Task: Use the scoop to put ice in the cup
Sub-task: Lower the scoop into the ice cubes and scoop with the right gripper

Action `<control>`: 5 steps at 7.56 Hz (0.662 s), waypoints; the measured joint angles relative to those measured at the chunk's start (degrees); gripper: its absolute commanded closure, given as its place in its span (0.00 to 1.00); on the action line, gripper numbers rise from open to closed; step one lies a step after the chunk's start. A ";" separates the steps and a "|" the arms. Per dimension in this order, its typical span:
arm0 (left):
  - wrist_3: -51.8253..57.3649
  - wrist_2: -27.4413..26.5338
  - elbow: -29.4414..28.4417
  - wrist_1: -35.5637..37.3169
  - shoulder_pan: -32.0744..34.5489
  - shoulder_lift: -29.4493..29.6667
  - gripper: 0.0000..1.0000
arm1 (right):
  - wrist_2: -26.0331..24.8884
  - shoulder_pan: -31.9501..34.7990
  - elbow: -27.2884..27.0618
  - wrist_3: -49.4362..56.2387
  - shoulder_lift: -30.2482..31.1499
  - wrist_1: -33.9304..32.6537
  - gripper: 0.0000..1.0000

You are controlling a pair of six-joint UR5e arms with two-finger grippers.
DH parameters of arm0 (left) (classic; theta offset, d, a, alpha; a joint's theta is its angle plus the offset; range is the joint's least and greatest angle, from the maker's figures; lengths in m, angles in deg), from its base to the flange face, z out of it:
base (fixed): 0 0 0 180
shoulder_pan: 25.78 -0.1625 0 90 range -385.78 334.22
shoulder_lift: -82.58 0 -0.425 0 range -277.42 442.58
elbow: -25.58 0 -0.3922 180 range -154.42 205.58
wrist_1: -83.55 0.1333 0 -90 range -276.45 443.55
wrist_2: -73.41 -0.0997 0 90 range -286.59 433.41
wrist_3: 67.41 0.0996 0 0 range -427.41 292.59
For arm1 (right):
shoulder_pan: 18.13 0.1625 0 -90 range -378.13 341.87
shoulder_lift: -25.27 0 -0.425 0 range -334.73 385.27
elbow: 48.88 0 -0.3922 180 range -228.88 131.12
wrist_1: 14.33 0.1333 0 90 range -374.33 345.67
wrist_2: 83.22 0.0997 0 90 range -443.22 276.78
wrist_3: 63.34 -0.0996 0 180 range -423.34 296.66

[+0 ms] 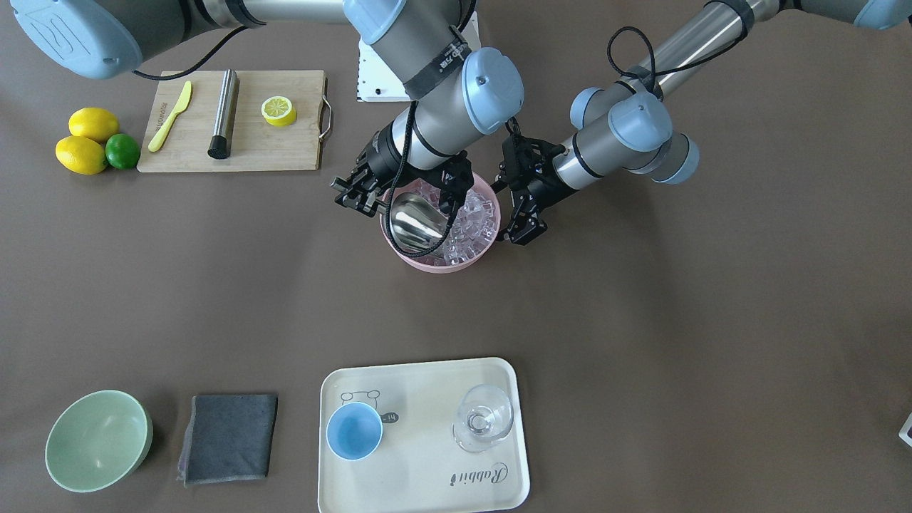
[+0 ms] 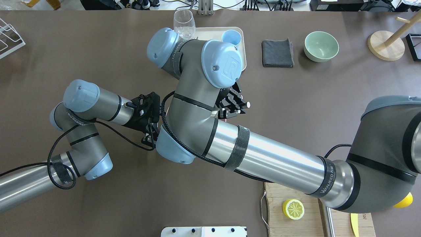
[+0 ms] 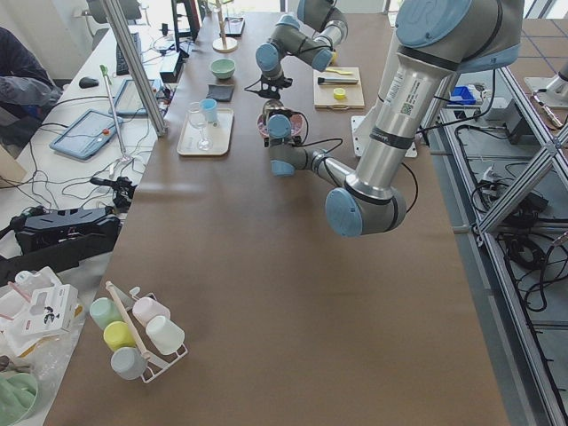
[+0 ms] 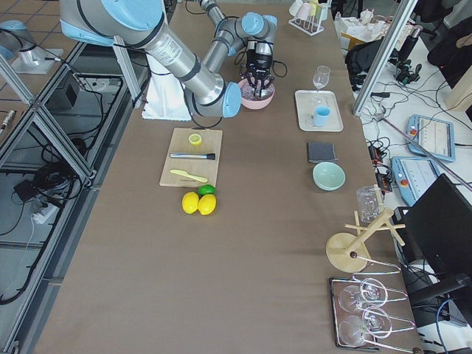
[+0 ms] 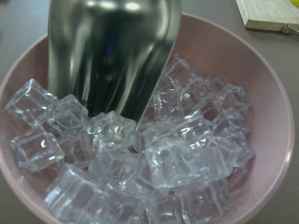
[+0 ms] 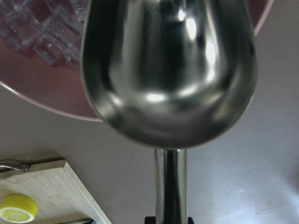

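Observation:
The steel scoop (image 1: 413,224) is empty and hangs tilted over the ice (image 1: 474,217), a heap of clear cubes in a pink bowl (image 1: 434,265) at mid-table. My right gripper (image 1: 365,194) is shut on the scoop's rod handle. The right wrist view shows the empty trough (image 6: 168,70) over the bowl's rim. My left gripper (image 1: 504,212) looks open and sits beside the bowl's other side. Its wrist view shows the ice (image 5: 177,158) with the scoop's back (image 5: 112,51) just above it. The light-blue cup (image 1: 354,430) stands empty on a cream tray (image 1: 427,388).
A clear stemmed glass (image 1: 484,417) shares the tray. A grey cloth (image 1: 228,438) and a pale green bowl (image 1: 96,440) lie beside it. A cutting board (image 1: 285,149) holds a steel cylinder (image 1: 224,112), a yellow knife and half a lemon. Lemons and a lime sit nearby.

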 measured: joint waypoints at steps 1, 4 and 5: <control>0.00 0.00 -0.05 0.07 0.00 0.02 0.02 | 0.26 -0.01 -0.78 -1.45 0.65 1.10 1.00; 0.00 0.00 -0.17 0.21 0.00 0.00 0.02 | 0.42 -0.14 -2.32 -5.18 2.69 5.28 1.00; 0.00 0.00 -0.24 0.28 0.00 0.00 0.02 | 0.48 -0.20 -2.67 -5.85 3.24 6.43 1.00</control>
